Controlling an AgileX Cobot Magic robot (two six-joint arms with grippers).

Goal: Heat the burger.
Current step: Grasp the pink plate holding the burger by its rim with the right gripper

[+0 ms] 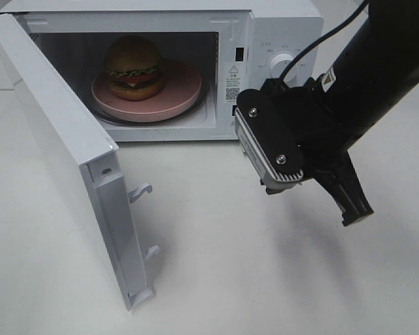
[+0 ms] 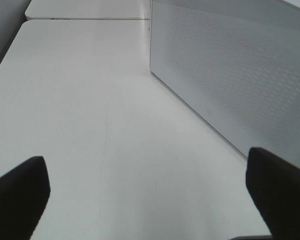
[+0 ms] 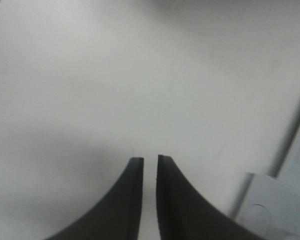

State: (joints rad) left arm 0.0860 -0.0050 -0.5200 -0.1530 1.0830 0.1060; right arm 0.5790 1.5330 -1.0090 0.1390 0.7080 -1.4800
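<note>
Logging item: burger (image 1: 133,68), seated on pink plate (image 1: 185,89) inside microwave (image 1: 279,28), door (image 1: 52,132) standing open. I judge it light, soft, stacked; squeeze could shift layers. Plate looks stiff, smooth, maybe slippery. Best hold, if any: plate rim, never burger itself. Pincers: right pincer (image 1: 356,211) above tabletop (image 1: 251,279), nearly closed, thin gap, empty; left pincer (image 2: 145,167) spread wide, empty, beside outer face of open microwave door.
</note>
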